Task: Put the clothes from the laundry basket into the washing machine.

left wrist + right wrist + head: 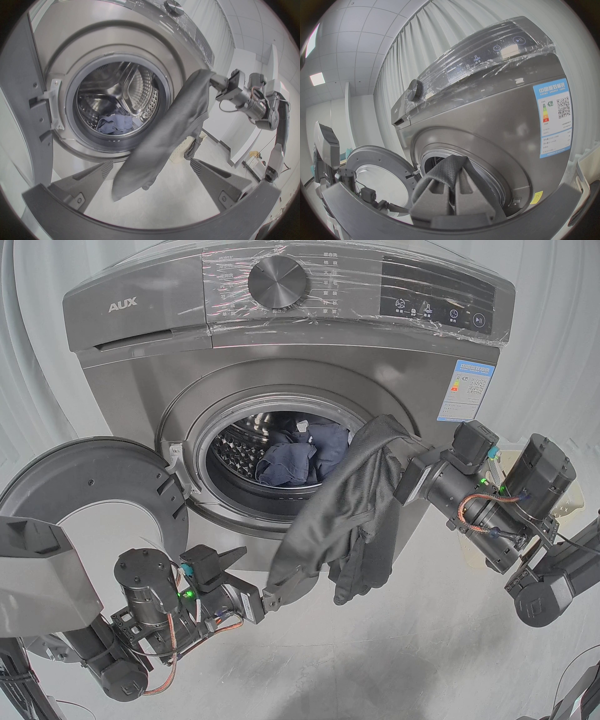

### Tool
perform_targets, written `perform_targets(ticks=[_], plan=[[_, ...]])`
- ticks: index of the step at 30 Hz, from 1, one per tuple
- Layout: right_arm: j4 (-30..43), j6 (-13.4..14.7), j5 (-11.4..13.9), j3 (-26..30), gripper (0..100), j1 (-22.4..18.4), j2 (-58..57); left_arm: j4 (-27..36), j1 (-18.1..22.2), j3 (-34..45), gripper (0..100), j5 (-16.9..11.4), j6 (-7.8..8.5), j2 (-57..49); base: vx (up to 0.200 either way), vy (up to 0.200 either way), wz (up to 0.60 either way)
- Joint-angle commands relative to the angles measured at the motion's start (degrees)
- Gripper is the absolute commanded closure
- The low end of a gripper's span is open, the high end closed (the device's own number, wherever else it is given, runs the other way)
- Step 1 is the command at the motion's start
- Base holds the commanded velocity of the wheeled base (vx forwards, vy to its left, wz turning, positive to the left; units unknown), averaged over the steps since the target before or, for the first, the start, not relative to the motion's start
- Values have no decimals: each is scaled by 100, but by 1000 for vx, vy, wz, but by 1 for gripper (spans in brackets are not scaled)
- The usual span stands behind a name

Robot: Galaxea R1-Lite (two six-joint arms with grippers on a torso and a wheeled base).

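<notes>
A dark grey garment [350,509] hangs in front of the washing machine [144,384], just right of its round opening [250,446]. My right gripper [409,455] is shut on the garment's top end beside the opening's right rim; its fingers [440,200] are pressed together with fabric [450,165] draped over them. The garment's lower end [134,175] hangs between the spread fingers of my open left gripper [150,162], low in front of the machine [281,593]. Blue clothes [300,455] lie inside the drum. The white laundry basket [179,151] stands on the floor right of the machine.
The machine's door [81,484] is swung fully open to the left, close above my left arm. Pale floor lies in front of the machine. Curtains hang behind the machine and to either side.
</notes>
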Motion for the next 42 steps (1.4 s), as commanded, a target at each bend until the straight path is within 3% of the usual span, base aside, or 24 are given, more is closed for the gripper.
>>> perform_targets(ticks=[1, 11, 22, 26, 42], plan=[[7, 0, -7, -4, 100, 35, -81, -10, -9, -2, 0, 7, 5, 404, 0, 0, 0], [122, 8, -218, -233, 100, 70, -29, -19, -89, -19, 0, -2, 5, 721, 0, 0, 0], [183, 8, -262, -523, 100, 184, 218, -19, -212, -142, 0, -55, 5, 1002, 0, 0, 0], [192, 8, -385, -531, 100, 281, 244, -28, -194, -388, 0, -55, 5, 1266, 0, 0, 0], [192, 79, -394, -487, 100, 360, 200, -37, -141, -1478, 0, -55, 14, 2268, 0, 0, 0]])
